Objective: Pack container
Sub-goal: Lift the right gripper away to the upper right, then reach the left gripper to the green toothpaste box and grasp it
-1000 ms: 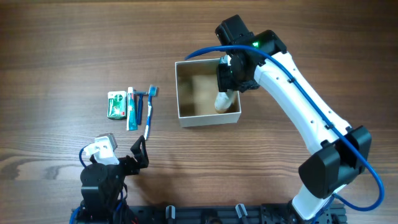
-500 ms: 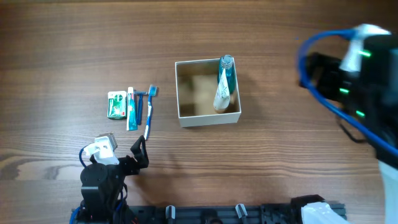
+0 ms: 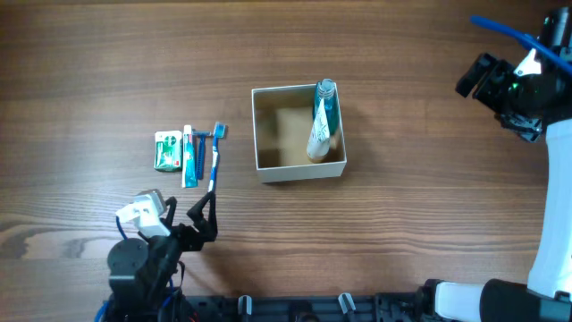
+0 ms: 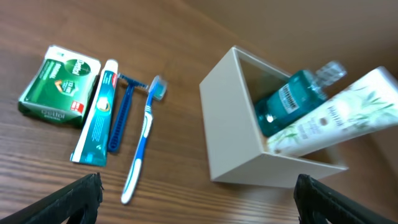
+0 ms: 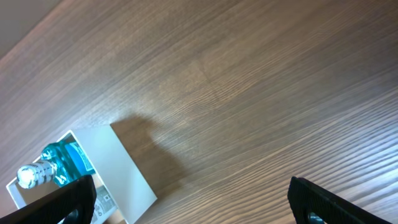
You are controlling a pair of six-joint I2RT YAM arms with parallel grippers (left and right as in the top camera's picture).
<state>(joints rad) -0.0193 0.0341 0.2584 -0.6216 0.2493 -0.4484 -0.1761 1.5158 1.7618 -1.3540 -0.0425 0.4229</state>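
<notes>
Partly packed: the container (image 3: 299, 170) at mid-bench holds a mouthwash bottle (image 3: 323, 107) and white tube (image 3: 317, 141), while green packet (image 3: 165, 150), toothpaste (image 3: 189, 156), razor (image 3: 201, 152) and toothbrush (image 3: 215, 161) lie unpacked to its left; left end effector (image 3: 204, 213) and right end effector (image 5: 198, 199) both gape apart, empty

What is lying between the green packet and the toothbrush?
A small toothpaste tube and a blue razor lie side by side between the green packet and the toothbrush; the left wrist view shows this.

Toothbrush (image 4: 142, 146), razor (image 4: 124, 115), toothpaste (image 4: 96, 121), green packet (image 4: 59, 84)
</notes>
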